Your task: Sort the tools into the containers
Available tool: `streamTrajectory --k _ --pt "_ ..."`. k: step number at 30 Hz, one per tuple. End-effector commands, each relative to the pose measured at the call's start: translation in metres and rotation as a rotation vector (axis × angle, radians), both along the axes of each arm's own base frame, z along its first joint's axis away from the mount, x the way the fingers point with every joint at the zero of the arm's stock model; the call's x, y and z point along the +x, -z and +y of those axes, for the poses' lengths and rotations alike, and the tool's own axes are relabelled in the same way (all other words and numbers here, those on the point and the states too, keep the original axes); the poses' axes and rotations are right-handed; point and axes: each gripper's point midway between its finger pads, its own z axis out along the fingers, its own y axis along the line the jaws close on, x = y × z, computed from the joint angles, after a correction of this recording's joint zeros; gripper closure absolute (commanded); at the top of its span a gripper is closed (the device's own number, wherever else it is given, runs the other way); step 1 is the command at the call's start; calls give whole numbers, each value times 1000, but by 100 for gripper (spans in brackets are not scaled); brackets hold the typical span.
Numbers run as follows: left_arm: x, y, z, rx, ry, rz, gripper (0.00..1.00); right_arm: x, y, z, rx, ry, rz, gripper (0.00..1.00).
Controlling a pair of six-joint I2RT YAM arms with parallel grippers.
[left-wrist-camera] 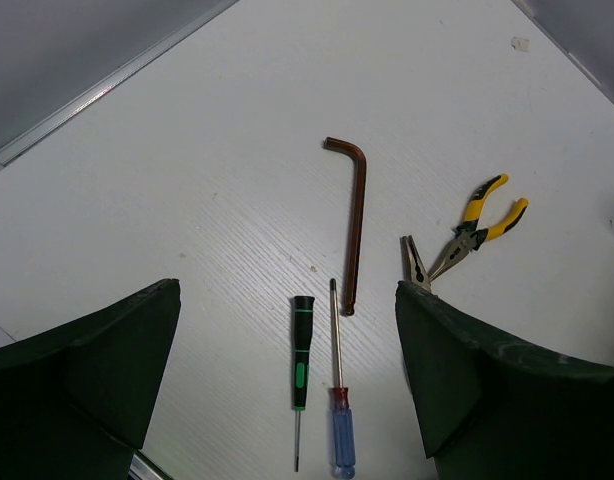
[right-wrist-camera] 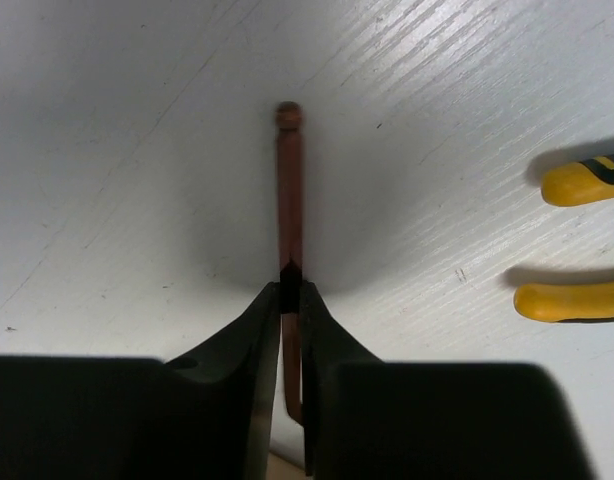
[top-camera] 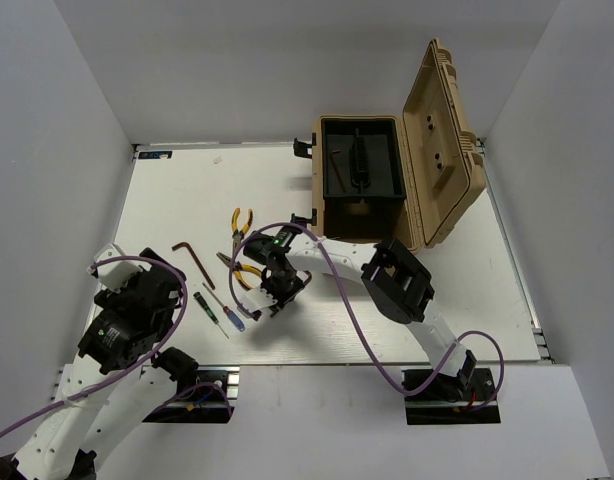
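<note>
Within right gripper (right-wrist-camera: 289, 288), brown hex key (right-wrist-camera: 289, 180)

Table (top-camera: 187, 190): open toolbox (top-camera: 322, 215) at the far side, right of centre. Hex key (top-camera: 194, 258) lies to the left, with one pair of pliers (top-camera: 240, 222) right of it and a second pair (top-camera: 242, 268) nearer the arms. Nearest of all lie the left screwdriver (top-camera: 205, 302) and the right screwdriver (top-camera: 232, 318), side by side. Right gripper (top-camera: 275, 298) – just right of the second pair – pinches a thin tool (right-wrist-camera: 289, 190).
</note>
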Motion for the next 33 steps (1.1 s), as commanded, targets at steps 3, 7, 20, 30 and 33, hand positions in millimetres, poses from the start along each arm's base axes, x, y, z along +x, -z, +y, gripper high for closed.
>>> streamTrajectory --k 3,7,20,30,33 --pt "1 0 2 -11 -23 -22 1 -30 55 -58 -275 71 128 91" --pt "1 0 2 -11 -23 -22 1 -37 45 -57 -271 118 151 100" --pt "2 0 3 0 -29 -18 1 -47 -49 -14 -87 364 207 100" --pt "3 1 2 5 -29 -10 1 -57 -115 26 66 503 323 100" --pt "3 1 2 5 -29 -10 1 -49 -145 41 155 553 331 100"
